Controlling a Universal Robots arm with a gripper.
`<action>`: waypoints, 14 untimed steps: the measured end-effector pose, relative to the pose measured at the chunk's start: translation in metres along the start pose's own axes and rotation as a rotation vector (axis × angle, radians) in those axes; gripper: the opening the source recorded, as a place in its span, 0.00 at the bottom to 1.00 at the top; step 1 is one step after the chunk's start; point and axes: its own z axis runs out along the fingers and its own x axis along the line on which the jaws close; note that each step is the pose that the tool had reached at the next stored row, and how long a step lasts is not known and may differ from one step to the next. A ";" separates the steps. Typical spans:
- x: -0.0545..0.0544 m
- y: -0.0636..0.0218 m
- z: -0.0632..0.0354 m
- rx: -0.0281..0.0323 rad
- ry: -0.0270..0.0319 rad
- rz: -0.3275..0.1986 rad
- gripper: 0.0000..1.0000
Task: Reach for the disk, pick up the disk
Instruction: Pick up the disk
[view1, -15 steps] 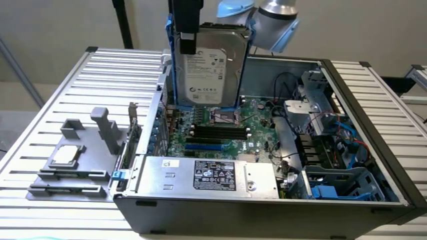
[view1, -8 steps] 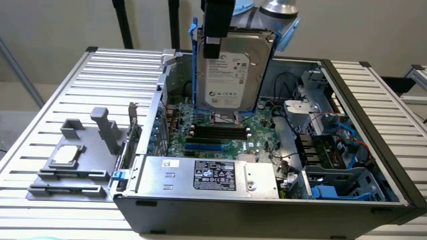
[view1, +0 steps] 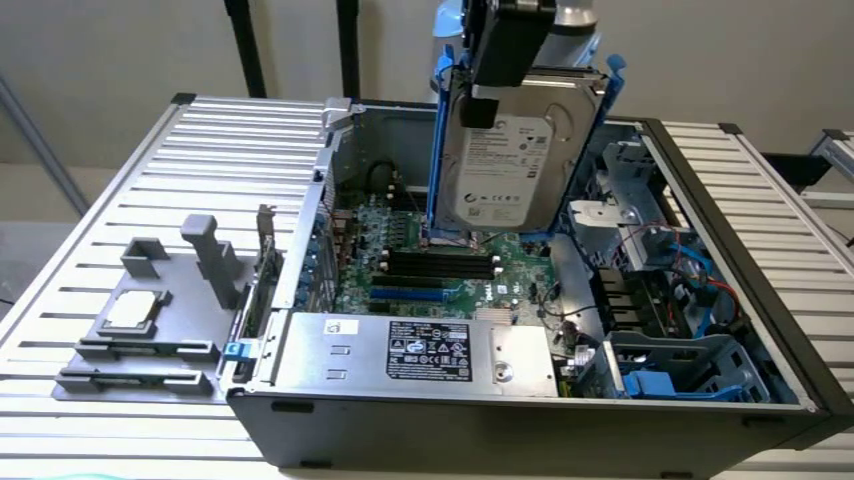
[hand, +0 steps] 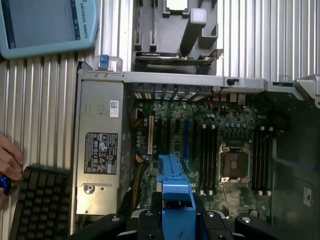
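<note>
Already the pick-up looks done rather than pending: the disk (view1: 510, 160), a silver-grey drive with a white label in its bright blue caddy, hangs upright in the air above the open computer case (view1: 747, 250), well clear of the motherboard (view1: 441, 265) beneath it. The gripper (view1: 505, 45) is clamped on the disk's upper end, its dark fingers closed against the caddy, and from the wrist the blue caddy (hand: 175, 197) runs straight out between the jaws over the motherboard. So the reach is finished, and by my judgement the lift is at or near its end, since nothing of the disk touches the case. Any further travel would call for a steady, vertical carry, because the drive is held by one end only and could swing or slip in the grip; its lower edge hangs above the memory slots, so it must not dip. Beside the case, on the slatted table (view1: 147, 200), sits a grey fixture (view1: 160, 320), and a person's hand (hand: 9, 162) rests by a keyboard (hand: 42, 200) near the case's power supply (view1: 420, 350)
</note>
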 end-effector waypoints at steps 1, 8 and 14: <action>0.001 -0.0045 -0.0003 -0.0001 0.0000 0.000 0.33; 0.012 -0.0363 -0.0019 -0.0014 0.0000 0.000 0.33; 0.023 -0.0631 -0.0030 -0.0036 0.0000 0.000 0.33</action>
